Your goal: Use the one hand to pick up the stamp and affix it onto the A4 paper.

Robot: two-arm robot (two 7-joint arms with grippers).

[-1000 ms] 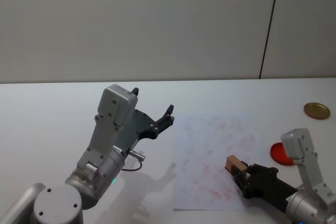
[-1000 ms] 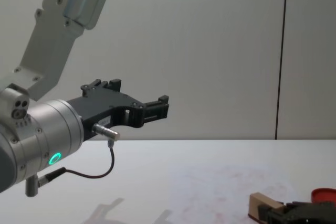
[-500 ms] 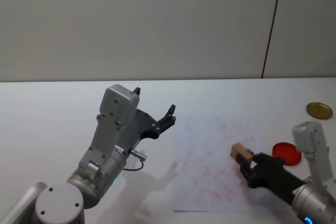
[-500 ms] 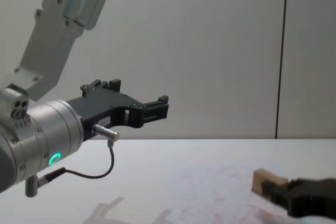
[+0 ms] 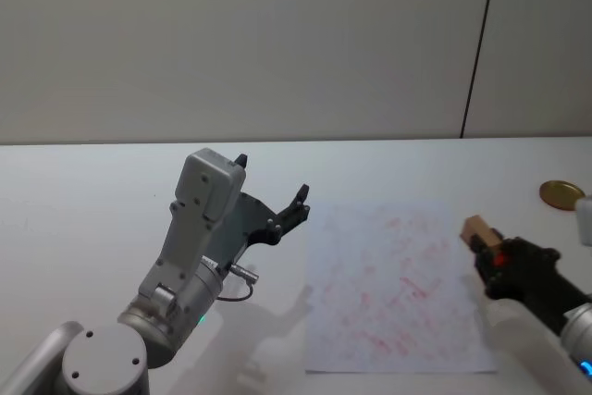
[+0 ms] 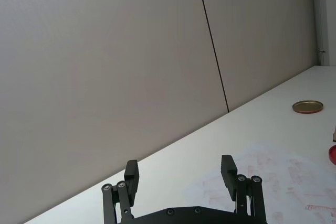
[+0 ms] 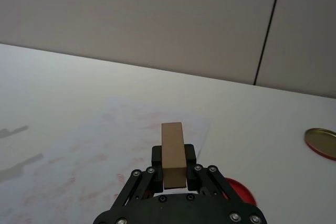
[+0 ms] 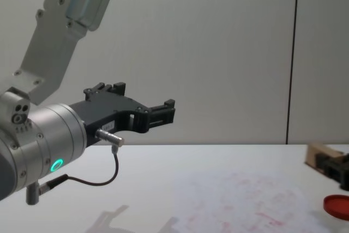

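The left claw (image 5: 270, 178) hangs raised over the table (image 5: 92, 191), left of the A4 paper (image 5: 388, 293), with its fingers wide apart and nothing between them. At the paper's right edge, the right claw (image 5: 488, 249) is closed on the wooden stamp (image 5: 475, 227) and holds it lifted off the sheet. The red ink pad (image 8: 336, 205) lies on the table near this claw.

Chest view: right gripper (image 8: 334, 166) and red ink pad (image 8: 337, 205) are cut off by the right edge. Right wrist view: stamp (image 7: 173, 145) near end is visible between the jaws; gold lid (image 7: 321, 143) is cropped.
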